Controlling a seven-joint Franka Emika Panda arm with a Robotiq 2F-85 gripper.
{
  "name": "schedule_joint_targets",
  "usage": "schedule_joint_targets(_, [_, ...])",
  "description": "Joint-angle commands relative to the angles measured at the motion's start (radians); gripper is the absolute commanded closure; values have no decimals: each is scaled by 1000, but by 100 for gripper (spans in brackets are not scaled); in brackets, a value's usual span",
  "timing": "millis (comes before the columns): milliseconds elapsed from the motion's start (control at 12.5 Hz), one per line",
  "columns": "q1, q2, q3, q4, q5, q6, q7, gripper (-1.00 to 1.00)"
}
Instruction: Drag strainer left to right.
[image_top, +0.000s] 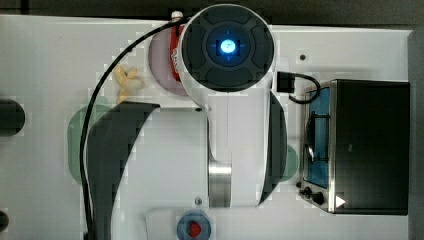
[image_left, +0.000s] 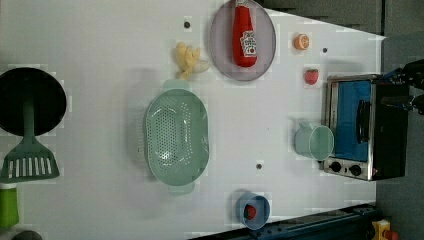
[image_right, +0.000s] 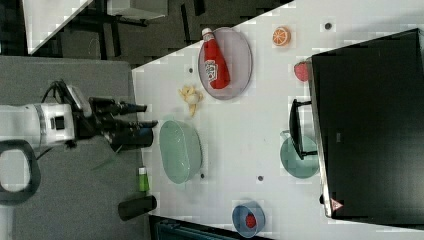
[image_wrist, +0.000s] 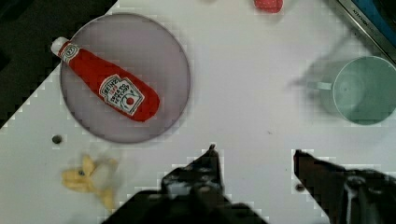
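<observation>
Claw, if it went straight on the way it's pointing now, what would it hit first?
Probably bare table. In the wrist view, white surface lies between the open claw's fingertips. The strainer seems just beside that line, though depth is unclear.

We see the strainer (image_left: 176, 136): pale mint-green plastic oval colander w/ a grid of small holes in its base & small tab handles at both ends. It sits upright on the white table, open side up, nothing inside, roughly mid-table in the left view. In the right view it lies at the table edge (image_right: 180, 151).
</observation>
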Motion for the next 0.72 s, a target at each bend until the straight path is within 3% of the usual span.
schedule_joint_targets(80, [-31, -403, -43, -226, 21, -155, 68, -59])
schedule_joint_targets(240, [-27, -399, -28, -226, 31, -154, 74, -99])
schedule_joint_targets(480, [1, -367, 65, -226, 64, -144, 112, -100])
schedule_joint_targets(720, [25, -296, 223, -226, 70, -107, 320, -100])
